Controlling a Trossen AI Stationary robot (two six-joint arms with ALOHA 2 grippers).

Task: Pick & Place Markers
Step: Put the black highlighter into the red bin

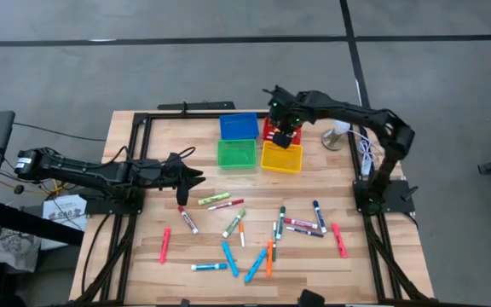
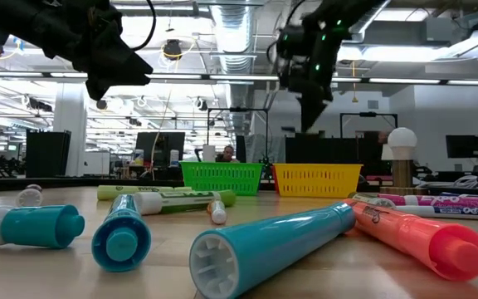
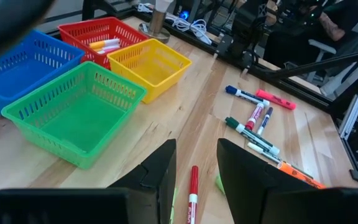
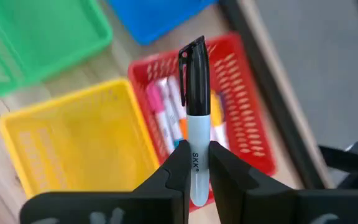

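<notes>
Several markers [image 1: 254, 230] lie scattered on the wooden table's near half. My right gripper [image 1: 285, 136] hangs over the red bin [image 1: 269, 126] and the yellow bin [image 1: 281, 159], shut on a black-capped marker [image 4: 193, 68]. The red bin [image 4: 241, 106] holds a few markers with pink, orange and yellow parts [image 4: 166, 112]. My left gripper [image 1: 196, 177] waits above the table's left middle, open and holding nothing. In its wrist view a red marker [image 3: 192, 193] lies on the table under its fingers [image 3: 196, 149]. My right gripper pinches the marker's pale body [image 4: 196, 140] just behind the black cap, between its two fingers. The fingers slant steeply down and the marker lies along them, its cap end [image 4: 191, 53] sticking out past the fingertips. It is lifted clear above the red bin.
A blue bin [image 1: 239, 126] and a green bin [image 1: 236, 153] stand left of the red and yellow ones at the table's far middle. A small lamp-like stand [image 1: 337, 135] and white cables [image 1: 365, 153] sit at the far right. A black frame rims the table.
</notes>
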